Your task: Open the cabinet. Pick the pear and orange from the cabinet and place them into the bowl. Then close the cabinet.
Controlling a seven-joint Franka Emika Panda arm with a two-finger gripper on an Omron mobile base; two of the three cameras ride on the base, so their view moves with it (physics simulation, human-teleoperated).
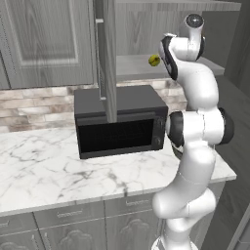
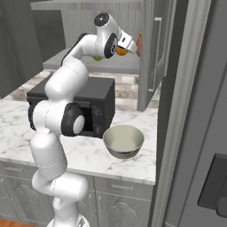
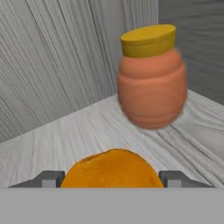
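Observation:
Both doors of the cabinet [image 1: 110,58] stand open, and my hand reaches onto its grey inner shelf [image 3: 65,135]. The orange [image 3: 111,168] sits between the fingertips of my gripper [image 3: 112,178], which touch it on both sides; the jaws are shut on it. From the right base view the orange [image 2: 120,51] shows at the gripper [image 2: 126,48], at shelf height. The yellow-green pear [image 1: 154,60] rests on the shelf to the left of my arm. The cream bowl [image 2: 123,140] stands on the marble counter below, right of the microwave.
A terracotta jar [image 3: 151,83] with a yellow lid stands on the shelf just beyond the orange. The black microwave [image 1: 119,122] sits under the cabinet. The right door [image 2: 153,53] hangs open beside my hand, and a tall fridge [image 2: 204,133] borders the counter on the right.

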